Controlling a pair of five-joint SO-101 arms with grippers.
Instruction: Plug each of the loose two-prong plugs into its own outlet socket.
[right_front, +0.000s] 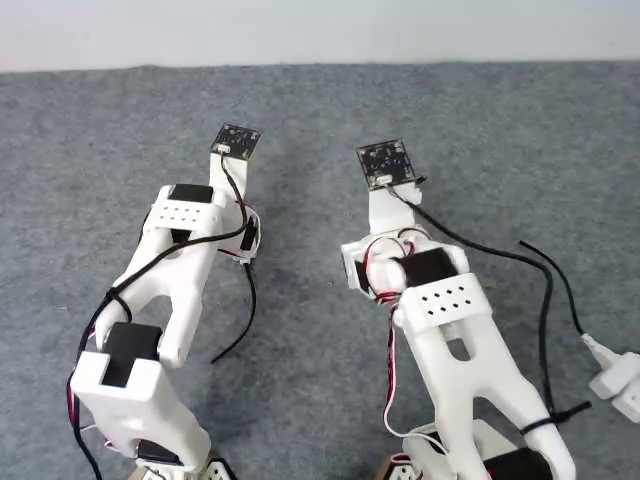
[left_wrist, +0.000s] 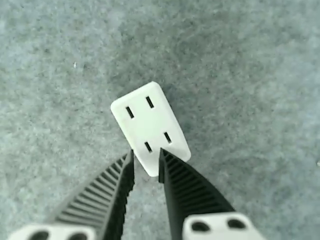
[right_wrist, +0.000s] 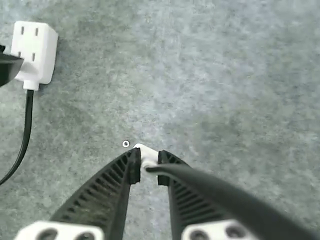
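**While two arms bend over the table, each gripper pinches a white part**

Where the grey, felt-covered table (right_front: 320, 100) stretches to its far edge, the left arm (right_front: 170, 270) leans over the left half and the right arm (right_front: 440, 310) over the right half.

The left gripper (left_wrist: 145, 157) is clamped on the near end of a white outlet block (left_wrist: 150, 125), which has two pairs of slots facing up. Whether the block rests flat on the felt or is tipped up cannot be told.

A black cable (right_front: 545, 290) runs from a loose end to the right of the right arm toward the table's right edge. There it meets a cluster of white connectors (right_front: 618, 375) lying on the felt.

The right gripper (right_wrist: 146, 162) is closed on a small white plug (right_wrist: 145, 154), with only the plug's tip showing between the ribbed black fingertips (right_wrist: 127, 167). Its prongs are hidden.
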